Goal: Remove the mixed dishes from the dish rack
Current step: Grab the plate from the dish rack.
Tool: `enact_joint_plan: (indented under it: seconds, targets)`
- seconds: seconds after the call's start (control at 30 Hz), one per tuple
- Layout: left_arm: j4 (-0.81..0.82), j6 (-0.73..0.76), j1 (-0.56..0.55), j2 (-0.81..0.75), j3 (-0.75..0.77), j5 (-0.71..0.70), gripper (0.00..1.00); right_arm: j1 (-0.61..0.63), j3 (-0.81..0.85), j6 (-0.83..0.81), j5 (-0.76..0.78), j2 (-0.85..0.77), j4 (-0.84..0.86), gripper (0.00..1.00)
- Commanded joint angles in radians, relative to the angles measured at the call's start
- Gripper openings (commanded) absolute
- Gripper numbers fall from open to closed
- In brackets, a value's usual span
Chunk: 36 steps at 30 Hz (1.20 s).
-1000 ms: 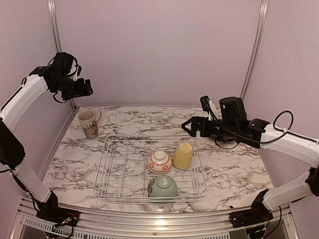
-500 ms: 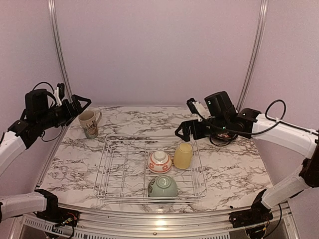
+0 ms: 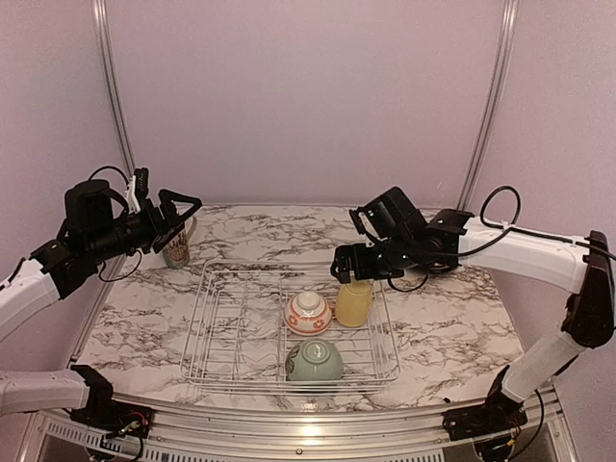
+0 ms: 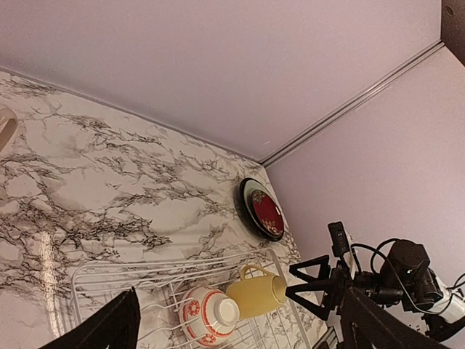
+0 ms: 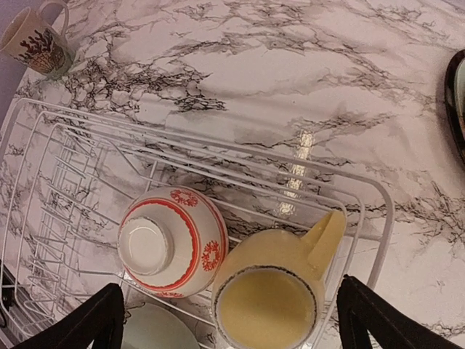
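Right jaws: spread wide, empty, lowered within the last second to hover straight above the small yellow cup [image 3: 353, 302], standing in the dish rack's [image 3: 236, 327] far right corner against the white-and-red bowl [image 3: 308, 313]. Left jaws: likewise wide apart, empty, swung sideways to beside the tall cream mug [image 5: 40, 47] on the desk [image 3: 144, 318]. Probably cup pickup next; pale green bowl [image 3: 314, 361] still racked.

Cream mug [image 3: 176, 253] half hidden behind left gripper [image 3: 183, 221], pale green bowl [image 5: 156, 329] cropped at bottom edge
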Motion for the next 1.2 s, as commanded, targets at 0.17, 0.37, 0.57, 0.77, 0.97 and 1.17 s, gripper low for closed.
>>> enact_joint_plan:
  seconds: [0.17, 0.37, 0.57, 0.77, 0.97, 1.17]
  targets:
    - [-0.145, 0.110, -0.138, 0.097, 0.133, -0.219, 0.99, 0.024, -0.014, 0.079, 0.109, 0.047, -0.062, 0.99]
    - [-0.204, 0.149, -0.196, 0.149, 0.175, -0.313, 0.99, 0.048, -0.017, 0.091, 0.116, 0.083, -0.046, 0.97]
    - [-0.236, 0.171, -0.233, 0.180, 0.193, -0.369, 0.99, 0.076, -0.021, 0.087, 0.208, 0.106, -0.078, 0.97]
    - [-0.258, 0.184, -0.242, 0.187, 0.215, -0.401, 0.99, 0.081, -0.031, 0.097, 0.236, 0.135, -0.077, 0.96]
    - [-0.264, 0.189, -0.247, 0.195, 0.224, -0.404, 0.99, 0.081, -0.052, 0.099, 0.239, 0.142, -0.037, 0.93]
    - [-0.273, 0.189, -0.251, 0.194, 0.222, -0.403, 0.99, 0.081, -0.061, 0.083, 0.241, 0.153, -0.025, 0.84]
